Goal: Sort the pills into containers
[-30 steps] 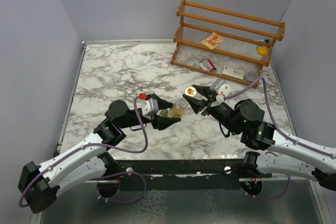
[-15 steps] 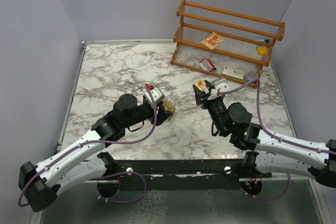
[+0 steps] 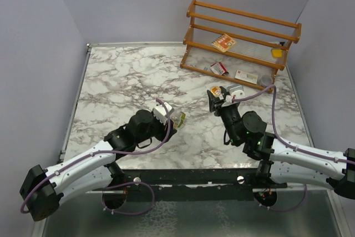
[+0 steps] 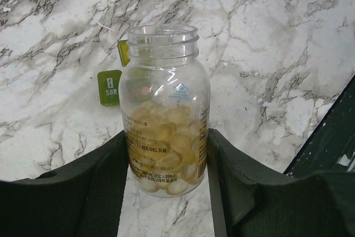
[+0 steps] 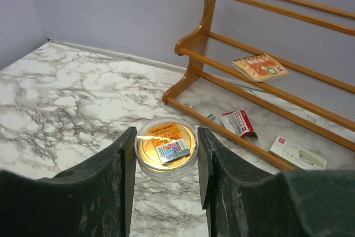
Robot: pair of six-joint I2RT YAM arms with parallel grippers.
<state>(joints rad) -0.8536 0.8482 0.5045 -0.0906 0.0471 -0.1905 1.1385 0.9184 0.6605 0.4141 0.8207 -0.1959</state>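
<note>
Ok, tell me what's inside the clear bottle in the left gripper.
Yellow-orange pills fill the lower half of the bottle; above them it is empty and uncapped. Printed text partly covers some at the front.

White worktop, grey marble veining, thin metal trim along the edges. Plain lavender-grey walls close it on three sides (back, left, right). Open wooden rack stands in the far right corner. Dark rail along the near edge. Light even, shadows soft.
</note>
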